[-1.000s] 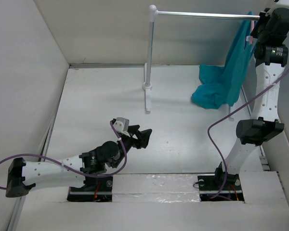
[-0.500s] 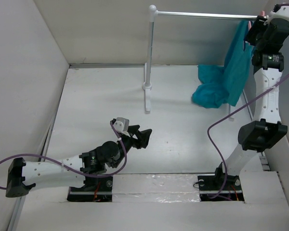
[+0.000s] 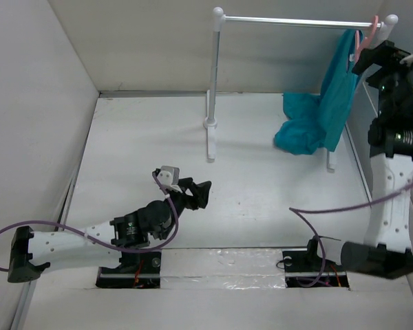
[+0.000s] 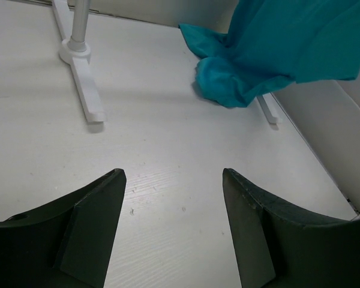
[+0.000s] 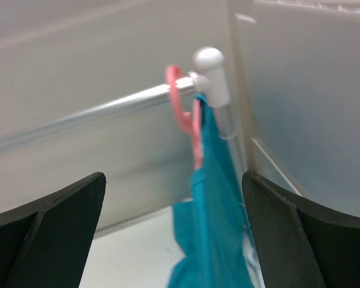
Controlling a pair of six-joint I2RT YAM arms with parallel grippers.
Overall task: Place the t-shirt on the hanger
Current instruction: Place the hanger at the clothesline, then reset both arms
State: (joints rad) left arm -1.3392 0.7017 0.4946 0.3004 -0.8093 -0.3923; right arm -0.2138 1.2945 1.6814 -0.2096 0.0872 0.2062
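Hanging from rail (image 3: 289, 22): t-shirt (image 3: 334, 96) on hanger (image 5: 197, 144), hem bunched on table (image 3: 261, 179). Left hand (image 4: 172, 173), right hand (image 5: 174, 175) wide, empty.

No readable text or labels anywhere.

- A white table (image 3: 144, 137) is boxed in by plain pale walls (image 3: 27, 124).
- A silver rail (image 3: 289, 21) spans two white posts (image 3: 214, 69) near the back wall.
- The light is soft and even.
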